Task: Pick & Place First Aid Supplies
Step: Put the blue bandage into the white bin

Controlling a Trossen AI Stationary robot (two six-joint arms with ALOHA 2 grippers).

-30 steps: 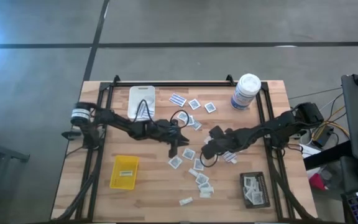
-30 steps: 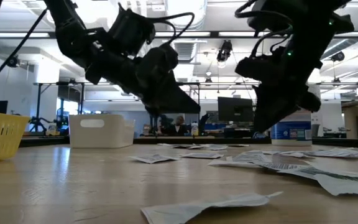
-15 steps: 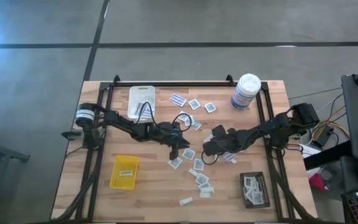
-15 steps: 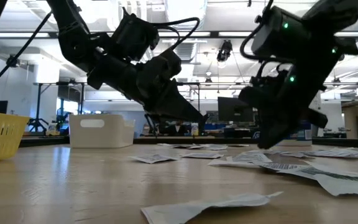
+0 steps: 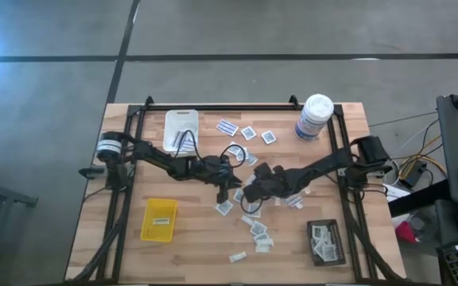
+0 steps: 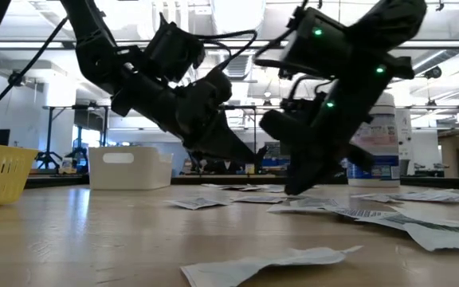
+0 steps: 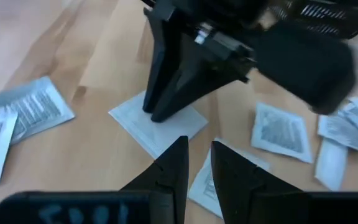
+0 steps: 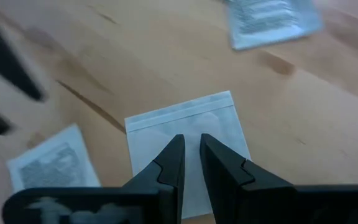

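Wooden bench (image 5: 189,246) under a black frame (image 5: 221,106). At the far edge, white tray (image 5: 180,127) left of centre, tall white canister with blue label (image 5: 315,117) toward the right. Near side: yellow tray (image 5: 159,220) on the left, black tray (image 5: 325,241) at right. Grey floor (image 5: 237,40) around.

From above we look straight down on the whole table (image 5: 126,254), while our low camera sits at tabletop height and looks level across it into the room. Each wrist camera peers closely past its own fingers (image 7: 169,171) (image 8: 225,168) at the same white packet (image 8: 185,134) lying just beyond both pairs of fingertips.
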